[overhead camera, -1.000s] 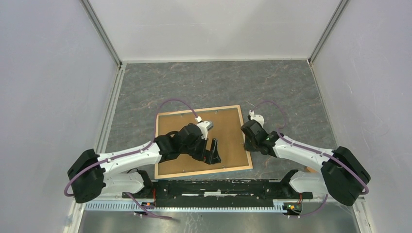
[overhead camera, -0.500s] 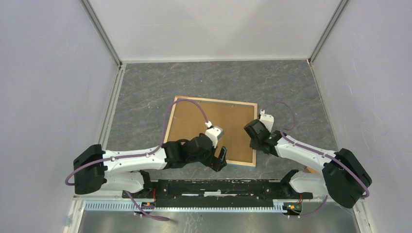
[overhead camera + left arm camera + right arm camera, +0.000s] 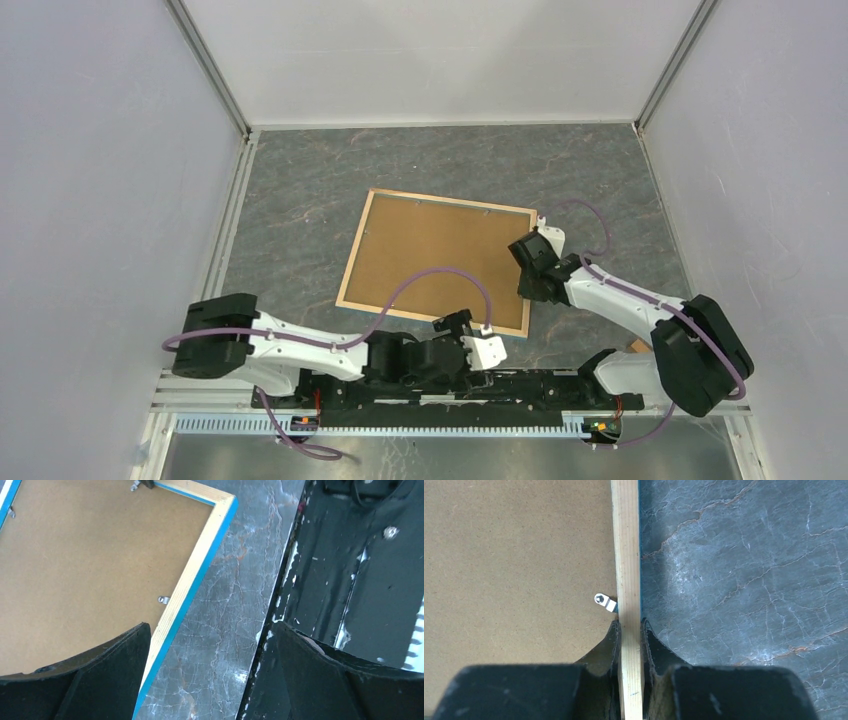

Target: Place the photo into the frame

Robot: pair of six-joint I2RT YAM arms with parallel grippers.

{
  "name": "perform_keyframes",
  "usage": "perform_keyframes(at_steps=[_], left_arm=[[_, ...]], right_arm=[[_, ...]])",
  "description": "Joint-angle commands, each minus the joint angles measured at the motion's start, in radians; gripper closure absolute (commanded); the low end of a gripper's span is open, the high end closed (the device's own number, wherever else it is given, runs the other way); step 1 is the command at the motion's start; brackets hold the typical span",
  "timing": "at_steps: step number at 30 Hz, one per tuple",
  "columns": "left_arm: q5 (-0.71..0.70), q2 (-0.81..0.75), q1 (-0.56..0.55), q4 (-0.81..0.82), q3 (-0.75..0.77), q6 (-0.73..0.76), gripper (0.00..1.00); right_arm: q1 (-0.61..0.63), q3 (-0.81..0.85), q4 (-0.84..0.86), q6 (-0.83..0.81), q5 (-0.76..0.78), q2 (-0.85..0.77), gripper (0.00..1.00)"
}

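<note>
The frame (image 3: pixel 354 250) lies face down on the grey table, light wood rim up, with the brown backing board (image 3: pixel 440 255) filling it. My right gripper (image 3: pixel 530 282) is shut on the frame's right rim (image 3: pixel 626 540); the wood strip runs between both fingers, just below a small metal clip (image 3: pixel 605 601). My left gripper (image 3: pixel 456 323) hangs open near the frame's near right corner. In the left wrist view its fingers straddle bare table (image 3: pixel 210 665), with the blue-edged rim (image 3: pixel 200 565) beside the left finger (image 3: pixel 100 675). The photo is hidden.
The black base rail (image 3: pixel 450 385) runs along the near edge, right beside the left gripper's right finger (image 3: pixel 330 675). Grey enclosure walls (image 3: pixel 100 200) stand on both sides and behind. Purple cables loop over the frame's near part (image 3: pixel 430 280).
The frame has swung clockwise and shifted right and away, its right rim held in the right gripper. The left arm has pulled back off the backing board to the near edge by the rail.
</note>
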Motion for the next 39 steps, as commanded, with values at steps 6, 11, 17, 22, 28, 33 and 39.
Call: perform_keyframes(at_steps=[6,11,17,22,28,33,39], left_arm=[[-0.261,0.189,-0.065,-0.022,0.136,0.233,0.0],[-0.297,0.282,-0.058,0.049,0.121,0.388,0.0],[-0.378,0.384,-0.04,0.154,0.138,0.531,0.0],[-0.5,0.471,-0.02,0.285,0.164,0.66,0.06],[-0.568,0.528,-0.014,0.384,0.176,0.764,0.25],[-0.639,0.554,-0.013,0.474,0.195,0.836,0.42],[-0.686,0.523,-0.013,0.538,0.221,0.922,0.69]], right_arm=[[-0.028,0.14,-0.132,-0.029,-0.06,-0.017,1.0],[-0.04,0.179,-0.186,-0.027,-0.096,-0.046,1.0],[-0.043,0.206,-0.228,0.008,-0.133,-0.064,1.0],[-0.043,0.243,-0.26,0.021,-0.14,-0.065,1.0],[-0.046,0.247,-0.263,0.028,-0.164,-0.083,1.0],[-0.046,0.233,-0.251,0.037,-0.192,-0.116,1.0],[-0.047,0.242,-0.251,0.029,-0.196,-0.139,1.0]])
